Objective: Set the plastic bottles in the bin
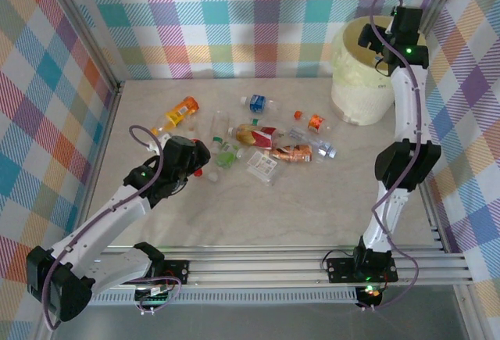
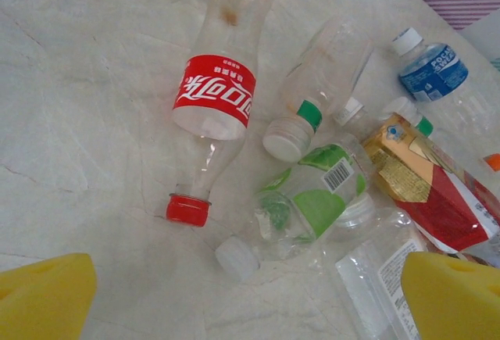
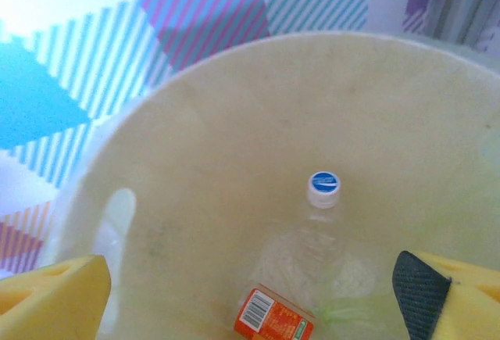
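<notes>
Right claw (image 3: 248,302) spread wide and empty above the bin (image 3: 219,113); left claw (image 2: 250,302) likewise spread, gripping nothing.

The right claw's yellow pads (image 3: 51,297) sit at either side of the view. The round, smooth, cream-yellow plastic bin stands at the far right corner of the pale marbled table (image 1: 312,215). Inside it lies a clear crumpled bottle (image 3: 316,246) with a blue-and-white cap. An orange label (image 3: 273,316) with a barcode shows at its lower end; same bottle or another, cannot tell. The left claw hangs over the loose pile mid-table:
- a clear, dented Coca-Cola bottle (image 2: 215,98) with red label and red cap
- just right of it, a squashed green-labelled bottle (image 2: 312,199) with a white cap
- farther off, a blue-labelled bottle (image 2: 433,70)

An orange bottle (image 1: 181,111) lies apart, toward the far left.
</notes>
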Robot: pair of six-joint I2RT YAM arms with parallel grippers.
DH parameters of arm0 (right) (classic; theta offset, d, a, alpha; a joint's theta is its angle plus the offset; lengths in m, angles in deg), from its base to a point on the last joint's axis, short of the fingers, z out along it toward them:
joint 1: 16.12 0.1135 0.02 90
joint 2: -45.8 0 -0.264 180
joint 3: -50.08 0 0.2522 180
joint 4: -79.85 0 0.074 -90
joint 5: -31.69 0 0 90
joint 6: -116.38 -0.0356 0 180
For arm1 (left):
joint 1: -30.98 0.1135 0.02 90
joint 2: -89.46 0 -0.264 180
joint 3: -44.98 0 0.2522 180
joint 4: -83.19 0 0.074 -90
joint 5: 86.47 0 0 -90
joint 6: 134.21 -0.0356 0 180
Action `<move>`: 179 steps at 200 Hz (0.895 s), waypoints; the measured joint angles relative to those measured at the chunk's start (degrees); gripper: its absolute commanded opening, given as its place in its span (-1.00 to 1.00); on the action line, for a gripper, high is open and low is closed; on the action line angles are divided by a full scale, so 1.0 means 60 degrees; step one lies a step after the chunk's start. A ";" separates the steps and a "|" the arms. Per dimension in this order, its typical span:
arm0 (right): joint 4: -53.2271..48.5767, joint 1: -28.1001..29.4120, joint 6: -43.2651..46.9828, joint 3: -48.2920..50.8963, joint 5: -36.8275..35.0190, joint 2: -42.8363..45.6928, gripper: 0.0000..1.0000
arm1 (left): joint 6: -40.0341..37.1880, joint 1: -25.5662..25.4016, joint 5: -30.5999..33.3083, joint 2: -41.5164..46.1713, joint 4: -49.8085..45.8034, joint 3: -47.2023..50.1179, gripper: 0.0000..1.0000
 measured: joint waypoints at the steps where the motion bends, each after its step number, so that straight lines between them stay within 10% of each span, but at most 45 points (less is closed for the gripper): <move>1: 0.0011 0.0000 0.0011 0.0022 0.0018 0.0025 0.97 | -0.0011 0.0007 -0.0004 -0.0011 0.0004 0.0000 1.00; 179: 0.3923 0.1450 -0.0390 0.8732 0.4940 0.6204 0.99 | -0.3111 0.2470 -0.3136 -0.3661 0.0200 -0.0973 0.98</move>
